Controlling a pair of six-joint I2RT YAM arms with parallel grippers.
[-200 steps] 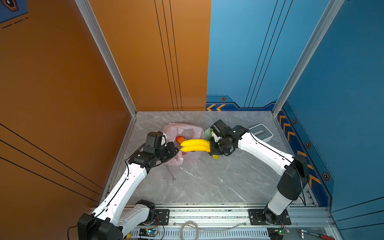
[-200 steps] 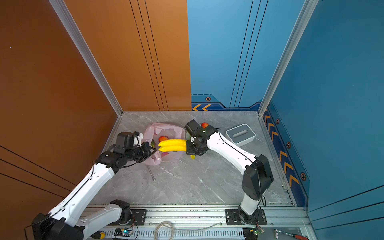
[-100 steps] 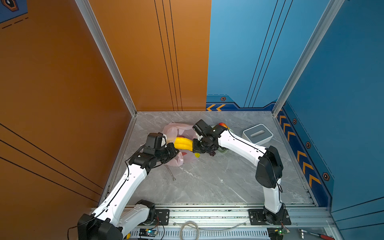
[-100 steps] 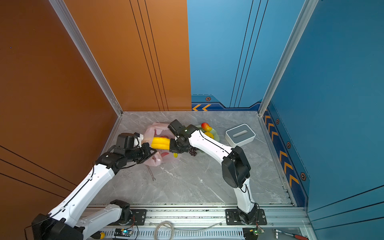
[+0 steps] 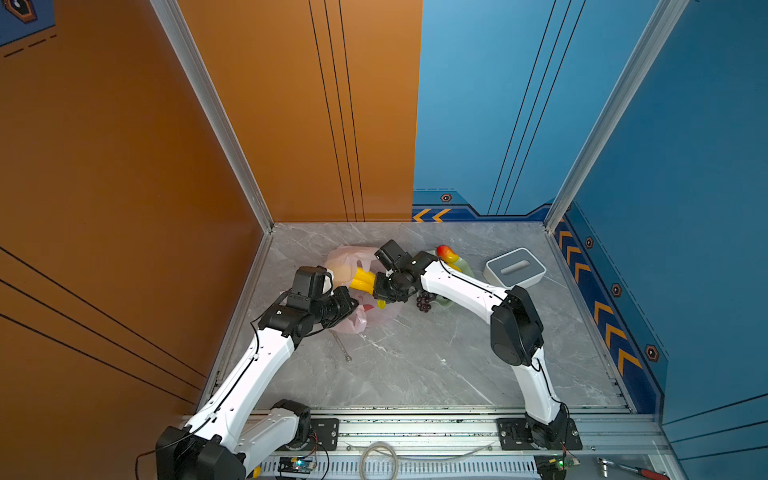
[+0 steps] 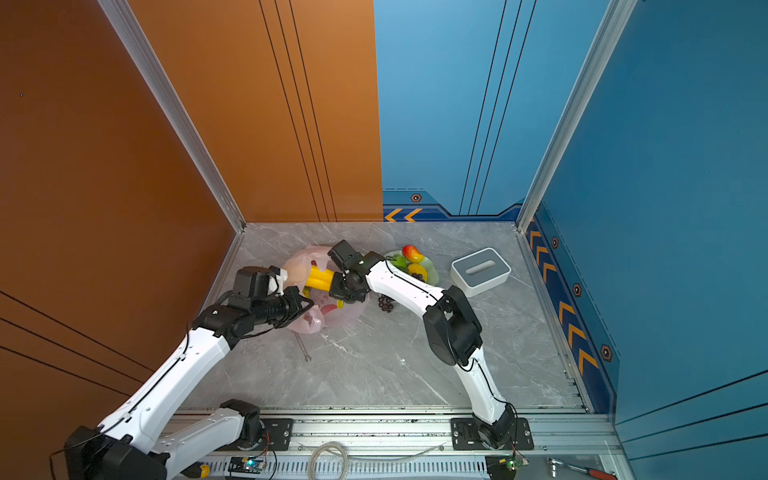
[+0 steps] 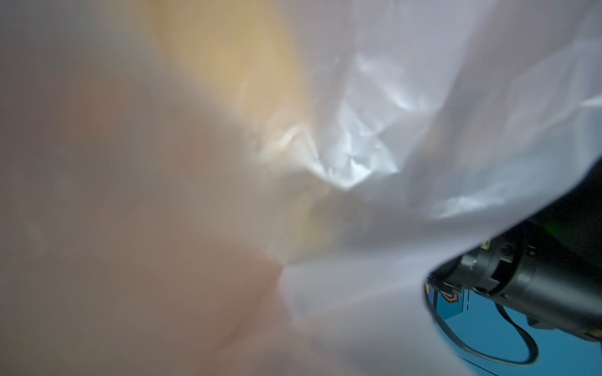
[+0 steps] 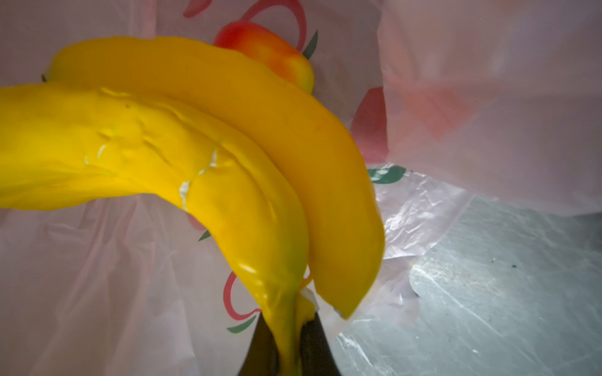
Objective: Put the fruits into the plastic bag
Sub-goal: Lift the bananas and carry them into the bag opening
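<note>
Two worries: right claw (image 8: 288,341) clamps just the banana bunch (image 8: 195,146) by its stem, which might twist loose, and left claw (image 5: 351,305), pinched on the plastic bag (image 5: 345,257), could slip.

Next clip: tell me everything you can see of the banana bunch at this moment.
The banana bunch is a glossy yellow plastic-looking toy: at least two curved bananas joined at a greenish stem, one with whitish scuffs. The right gripper is shut on the stem end, holding it roughly level, tips inside the open mouth of the plastic bag. In both top views its far end shows only dimly through the pink film. A red-yellow mango lies just beyond it in the bag; contact unclear.
</note>
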